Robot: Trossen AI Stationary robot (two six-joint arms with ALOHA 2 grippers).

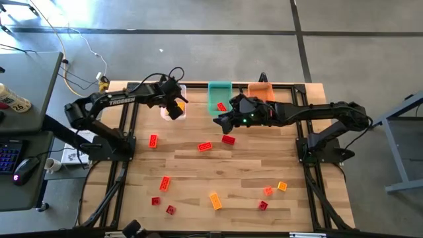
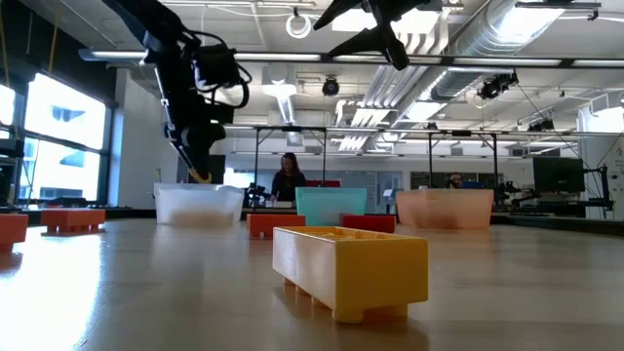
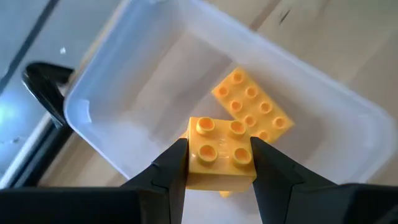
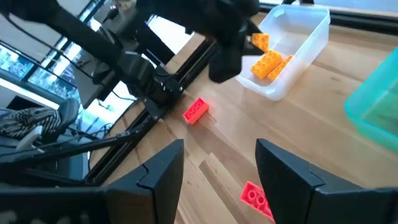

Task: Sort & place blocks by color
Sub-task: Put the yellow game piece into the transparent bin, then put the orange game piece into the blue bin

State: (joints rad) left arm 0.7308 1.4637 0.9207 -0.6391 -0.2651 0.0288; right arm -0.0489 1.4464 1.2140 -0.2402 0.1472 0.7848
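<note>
My left gripper (image 1: 175, 109) hangs over the clear bin (image 1: 173, 111) at the table's far edge, shut on a small yellow block (image 3: 219, 152). A longer yellow block (image 3: 252, 107) lies flat on that bin's floor, studs up. My right gripper (image 1: 219, 122) stands open above the table in front of the teal bin (image 1: 220, 94), with nothing between its fingers (image 4: 217, 152). A red block (image 1: 221, 106) lies in the teal bin. Several red and orange blocks lie loose on the wood, among them a red one (image 1: 229, 139) near my right gripper. My left gripper pinches the small yellow block by two opposite side walls (image 3: 193, 163) between its two fingers. The fingers slant steeply down from above. The block is lifted clear over the inside of the clear bin, its studs facing back toward the wrist.
An orange bin (image 1: 261, 90) stands right of the teal one at the far edge. Loose blocks lie mid-table (image 1: 205, 147), at the left (image 1: 153, 140) and along the near side (image 1: 215, 200). A yellow block (image 2: 351, 268) sits close before the low camera. People show beyond the table.
</note>
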